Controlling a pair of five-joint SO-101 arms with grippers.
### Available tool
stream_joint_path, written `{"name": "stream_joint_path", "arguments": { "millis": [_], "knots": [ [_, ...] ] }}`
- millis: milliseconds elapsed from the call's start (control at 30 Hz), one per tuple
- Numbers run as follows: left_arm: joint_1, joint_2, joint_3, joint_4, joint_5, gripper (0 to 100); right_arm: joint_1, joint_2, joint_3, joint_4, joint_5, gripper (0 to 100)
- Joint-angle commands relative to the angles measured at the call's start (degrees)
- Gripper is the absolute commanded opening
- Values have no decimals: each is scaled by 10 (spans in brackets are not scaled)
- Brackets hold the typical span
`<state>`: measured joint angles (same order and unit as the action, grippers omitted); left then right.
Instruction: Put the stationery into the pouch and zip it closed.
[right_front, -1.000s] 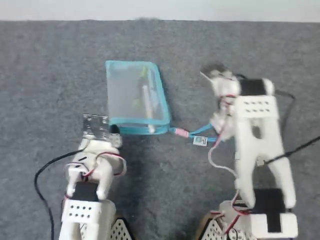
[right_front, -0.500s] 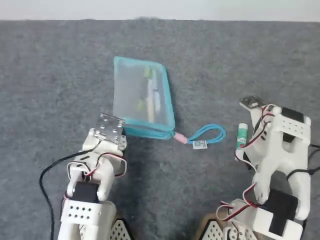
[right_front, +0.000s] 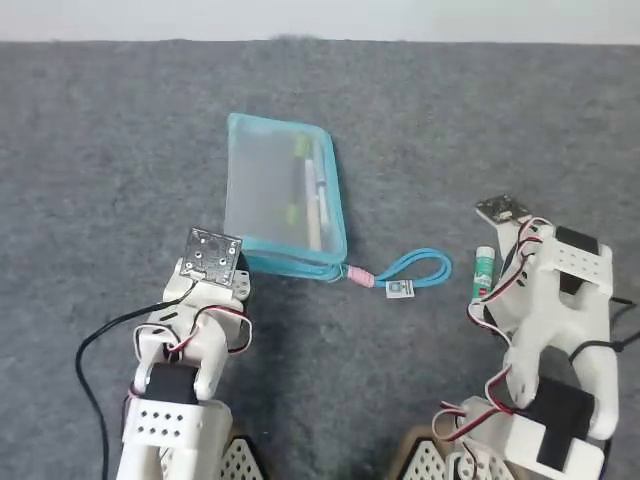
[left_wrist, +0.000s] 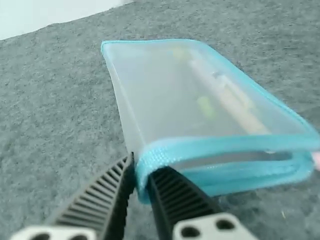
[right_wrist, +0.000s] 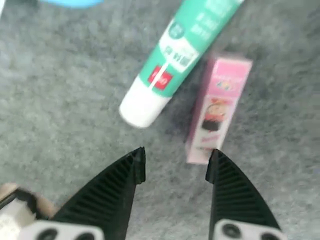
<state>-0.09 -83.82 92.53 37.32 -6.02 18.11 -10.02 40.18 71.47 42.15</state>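
The right wrist view shows a small pink box (right_wrist: 219, 107) just beside the glue stick (right_wrist: 175, 55), both on the table (right_front: 120, 130) right of the pouch (right_front: 270, 190), below the right fingers (right_wrist: 120, 180), which are spread open and empty. The pouch (see-through, blue-edged) holds pens and something green. The left fingers (left_wrist: 107, 192) pinch its near corner.

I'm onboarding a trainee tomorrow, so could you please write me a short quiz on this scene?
1. True or false: the left gripper pinches the edge of the pouch.
2. The right gripper is: A) open, B) shut on a pen, C) shut on the strap.
3. Fill in: beside the pink box lies a green-and-white ____.
Key: 1 true; 2 A; 3 glue stick.
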Motion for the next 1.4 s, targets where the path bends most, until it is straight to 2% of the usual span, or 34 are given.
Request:
{"name": "stream_joint_path", "arguments": {
  "millis": [0,267,400,633,1033,1300,1367],
  "knots": [
    [2,-9,-8,-8,13,12,18,-30,-3,-33,10,191],
    [2,-9,-8,-8,14,12,25,-29,33,-56,94,191],
    [2,-9,-8,-8,14,12,54,-29,62,-87,111,191],
    [2,-9,0,-11,14,12,90,-29,82,-133,111,190],
    [2,-9,0,-11,14,12,85,-29,114,-211,82,190],
    [2,-9,0,-11,14,12,55,-30,135,-248,19,188],
    [2,-9,0,-11,14,12,55,-30,135,-252,17,157]
  ]
}}
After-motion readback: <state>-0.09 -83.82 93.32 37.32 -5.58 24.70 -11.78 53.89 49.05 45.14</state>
